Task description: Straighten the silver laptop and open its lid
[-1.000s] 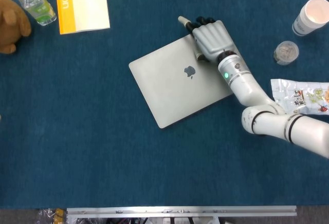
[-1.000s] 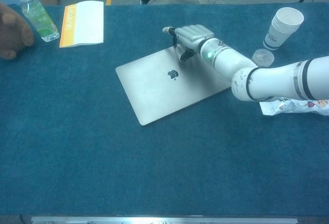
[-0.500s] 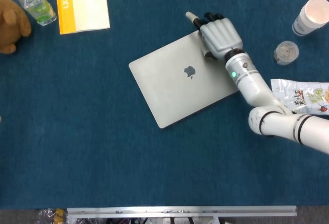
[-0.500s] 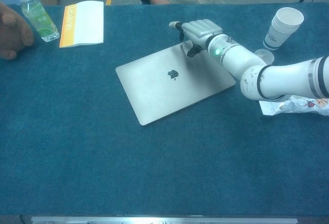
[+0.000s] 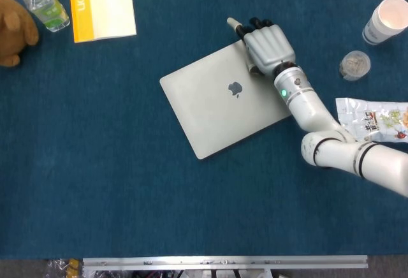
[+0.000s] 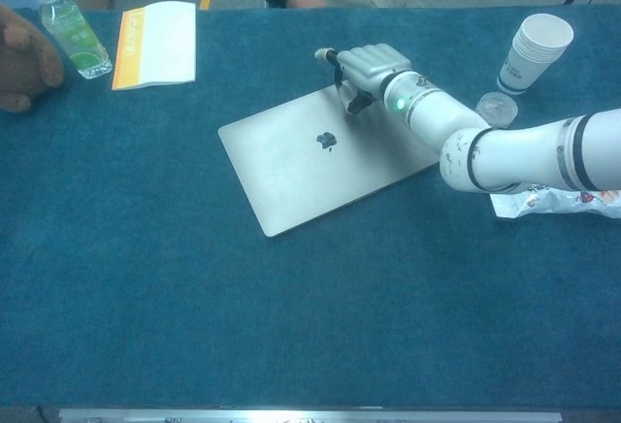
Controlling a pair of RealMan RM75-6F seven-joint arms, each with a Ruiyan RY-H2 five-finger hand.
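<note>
Right hand (image 5: 269, 46) lies knuckles-up over the far right corner of the silver laptop (image 5: 224, 99), fingers curled past the far edge and one pointing out to the left; whether they grip the lid edge I cannot tell. Against half a second ago the hand has slid a little left and nearer along that corner, back toward where it was a second ago; the laptop has not moved. It lies closed and skewed on the blue table (image 5: 115, 182), near corner pointing at the front edge, with wide bare cloth in front and to its left. On the right a snack bag (image 5: 373, 118) lies beside the forearm. Farther off stand a small lidded jar (image 5: 354, 65) and paper cups (image 5: 384, 20); at far left a book (image 5: 102, 4), a bottle (image 5: 44, 5) and a brown plush toy (image 5: 14, 30).
</note>
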